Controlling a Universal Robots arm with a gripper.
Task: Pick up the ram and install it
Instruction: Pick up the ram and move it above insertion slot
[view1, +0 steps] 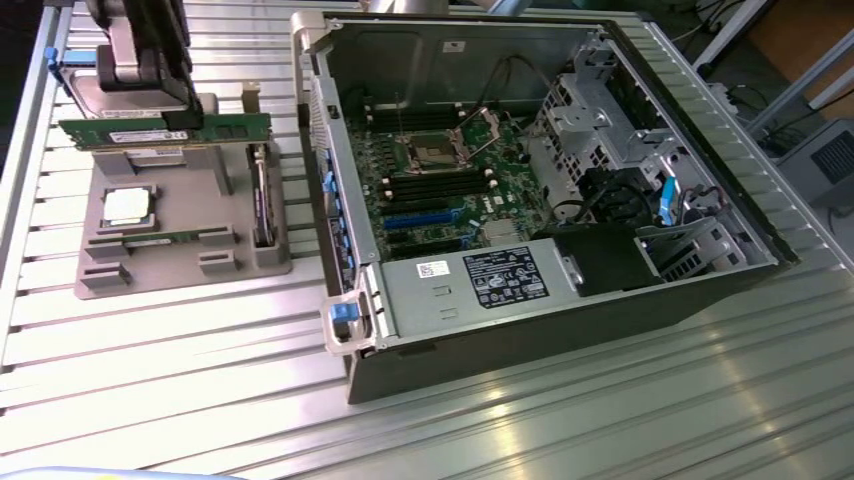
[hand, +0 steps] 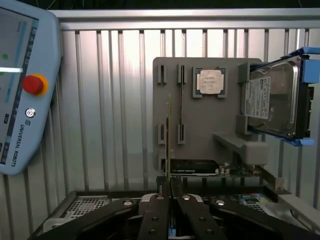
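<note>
Clamping narrow on the ram (view1: 167, 131), the fingers (hand: 156, 214) hold it on edge over the grey holder (view1: 160, 268), upper left of the exterior view, open computer case (view1: 534, 350) alongside.

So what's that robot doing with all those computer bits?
The robot arm's fingers are pinched shut on a thin green memory stick, holding it right at the grey holder where the parts sit. The open computer is beside it on the exterior view's right, and the stick isn't in the computer yet.
</note>
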